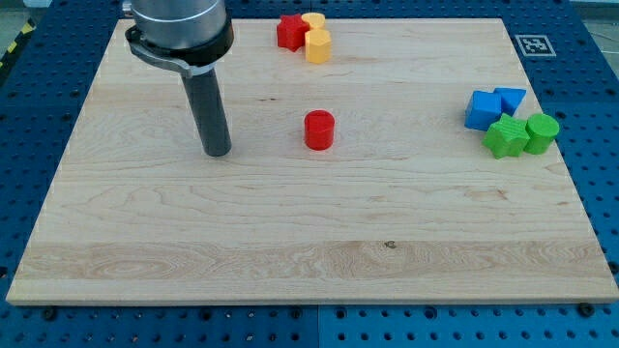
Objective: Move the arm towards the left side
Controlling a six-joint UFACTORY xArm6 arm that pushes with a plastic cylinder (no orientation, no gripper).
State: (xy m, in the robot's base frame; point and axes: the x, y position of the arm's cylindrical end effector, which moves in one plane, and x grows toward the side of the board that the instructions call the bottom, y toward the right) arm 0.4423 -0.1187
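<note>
My dark rod comes down from the view's top left, and my tip [218, 152] rests on the wooden board [290, 242], left of centre. A red cylinder [319, 130] stands about a hand's width to the right of the tip, apart from it. At the view's top, a red star-shaped block [289, 31] sits against two yellow blocks [316, 41]. At the right, two blue blocks [491, 106] sit touching a green star-shaped block [506, 136] and a green cylinder [542, 132].
The board lies on a blue perforated table [600, 116]. A black-and-white marker tag [533, 44] sits off the board's top right corner.
</note>
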